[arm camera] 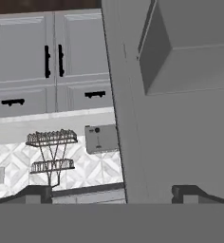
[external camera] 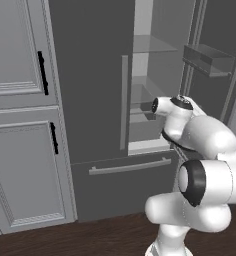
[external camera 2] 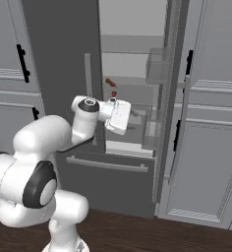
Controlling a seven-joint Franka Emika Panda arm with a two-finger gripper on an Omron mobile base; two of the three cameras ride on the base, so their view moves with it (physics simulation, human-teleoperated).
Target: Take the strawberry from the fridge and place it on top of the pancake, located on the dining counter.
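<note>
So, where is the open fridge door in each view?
Left base view: open fridge door at the upper right.
Right base view: the door right of centre, nearly edge-on.
Hand view: the door across the right half.
Shared landmark: door bin.

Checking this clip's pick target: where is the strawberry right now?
In the right base view the strawberry sits on a shelf inside the open fridge, just below a brownish item and just above the arm's hand.
</note>
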